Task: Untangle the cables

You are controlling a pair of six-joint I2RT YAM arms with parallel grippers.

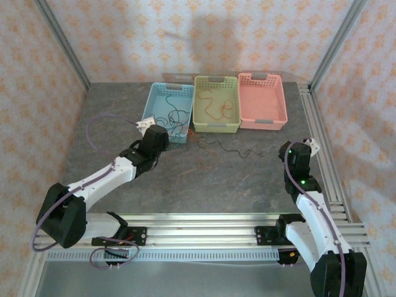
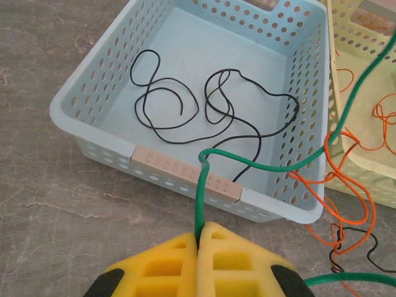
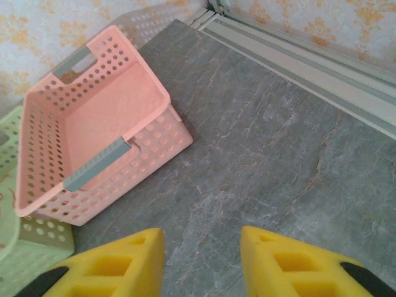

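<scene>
Being pinched between the left jaws, pressed together on it just before the blue basket (image 2: 68,111), the green cable (image 2: 199,198) is being led up over that basket's near rim and off rightward toward the yellow-green basket (image 1: 216,127). A slow, low pull back over the tabletop (image 3: 278,142) is being called for, so that the black cable (image 2: 141,111) lying inside is not being dragged along nor the orange cable (image 2: 331,162) beside the corner tightened. The right jaws are being held spread and empty near the pink basket (image 3: 142,148). The green cable's far end is being cut off at the left wrist view's edge; whether it is knotted with the orange one cannot be told.
</scene>
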